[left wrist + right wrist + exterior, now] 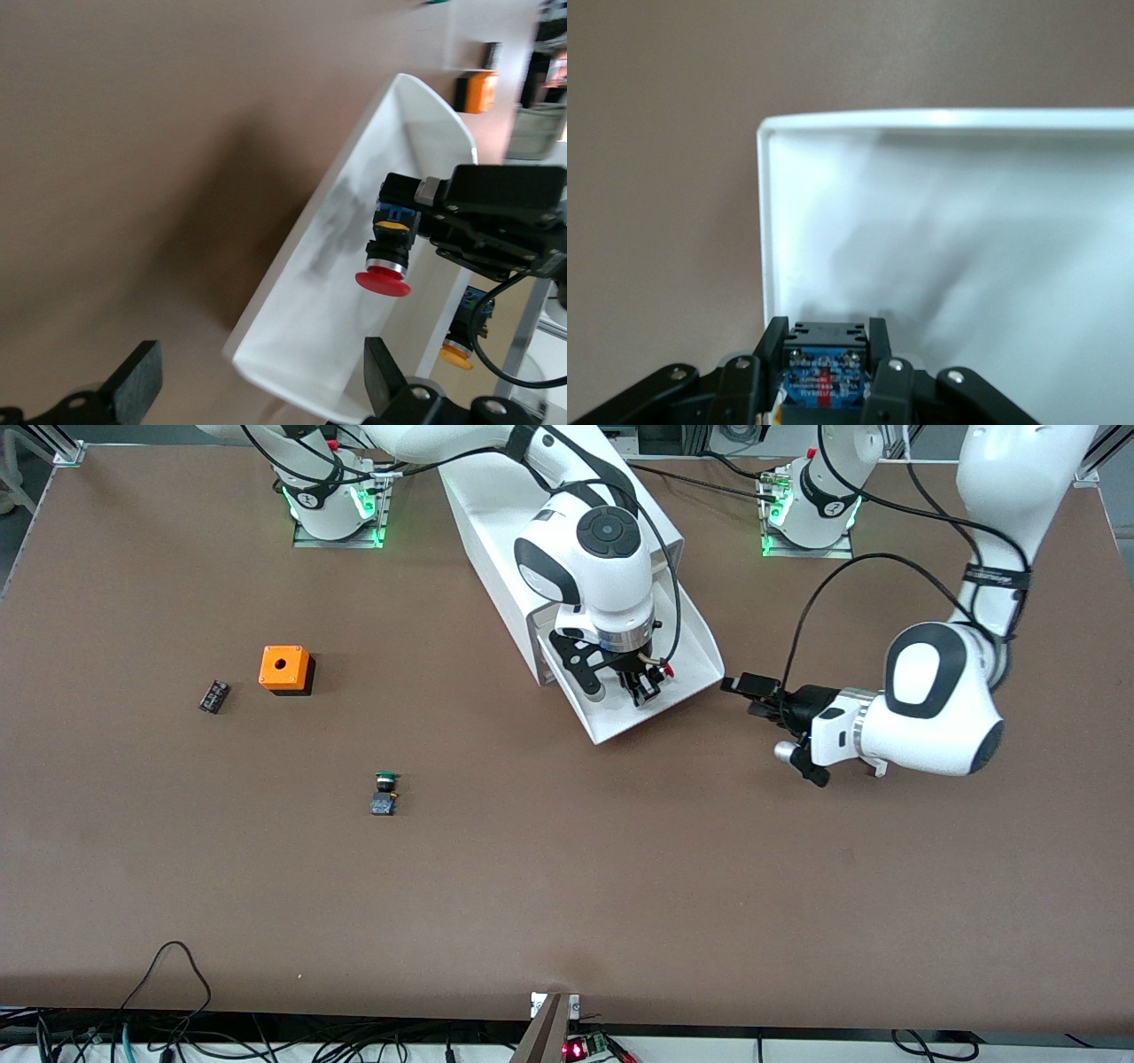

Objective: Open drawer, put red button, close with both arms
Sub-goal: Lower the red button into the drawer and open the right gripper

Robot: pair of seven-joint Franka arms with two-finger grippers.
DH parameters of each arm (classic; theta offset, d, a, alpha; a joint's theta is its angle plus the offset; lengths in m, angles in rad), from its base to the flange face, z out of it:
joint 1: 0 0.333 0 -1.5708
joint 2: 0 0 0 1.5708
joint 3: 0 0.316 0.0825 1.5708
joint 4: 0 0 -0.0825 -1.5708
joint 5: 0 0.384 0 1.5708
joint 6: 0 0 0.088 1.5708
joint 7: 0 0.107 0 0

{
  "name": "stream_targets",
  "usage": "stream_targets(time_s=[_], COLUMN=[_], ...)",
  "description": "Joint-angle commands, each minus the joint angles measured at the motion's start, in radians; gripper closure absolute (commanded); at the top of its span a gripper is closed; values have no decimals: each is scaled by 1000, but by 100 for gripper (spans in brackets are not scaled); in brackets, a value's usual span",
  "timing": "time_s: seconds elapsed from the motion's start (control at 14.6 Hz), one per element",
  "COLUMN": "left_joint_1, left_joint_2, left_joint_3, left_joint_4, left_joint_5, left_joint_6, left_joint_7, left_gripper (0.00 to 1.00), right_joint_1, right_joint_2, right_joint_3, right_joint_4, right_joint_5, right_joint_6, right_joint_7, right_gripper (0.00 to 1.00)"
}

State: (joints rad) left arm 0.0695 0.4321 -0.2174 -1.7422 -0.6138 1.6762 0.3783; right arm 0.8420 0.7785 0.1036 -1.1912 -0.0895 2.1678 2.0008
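Observation:
The drawer (687, 657) stands pulled out of the white cabinet (496, 522), its tray open upward. My right gripper (647, 686) hangs over the tray, shut on the black-blue base (826, 376) of the red button (665, 670). In the left wrist view the red button's (383, 282) cap points along the tray (301, 336), held by the right gripper (496, 212). My left gripper (749, 695) is open, high over the table beside the drawer's front corner at the left arm's end. That corner shows between its fingers (135, 382), with nothing gripped.
A green-capped button (385, 782) lies on the table nearer the front camera, toward the right arm's end. An orange box (285, 669) and a small black part (213, 695) sit farther toward that end. Cables run along the table's front edge.

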Motion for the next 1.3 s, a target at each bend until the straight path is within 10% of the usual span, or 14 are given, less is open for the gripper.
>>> stream_targets(time_s=[0.0, 0.14, 0.55, 1.24], left_joint_1=[-8, -13, -43, -79], left_joint_2=[4, 4, 26, 66], left_joint_3=[1, 1, -10, -42], left_joint_4=[151, 222, 343, 279], left_joint_5=[190, 291, 762, 658], left_joint_6=[-114, -157, -159, 29], left_joint_7=[-197, -269, -273, -806], left_gripper=[0, 0, 0, 0], right_joint_1=[17, 17, -30, -352], right_joint_2=[16, 16, -19, -169], right_joint_3=[-13, -13, -55, -62], right_joint_4=[30, 30, 87, 32], right_joint_5=[-24, -24, -18, 105], right_joint_6=[-3, -2, -55, -321], right_joint_7=[44, 46, -70, -1015], right_gripper=[84, 0, 0, 0])
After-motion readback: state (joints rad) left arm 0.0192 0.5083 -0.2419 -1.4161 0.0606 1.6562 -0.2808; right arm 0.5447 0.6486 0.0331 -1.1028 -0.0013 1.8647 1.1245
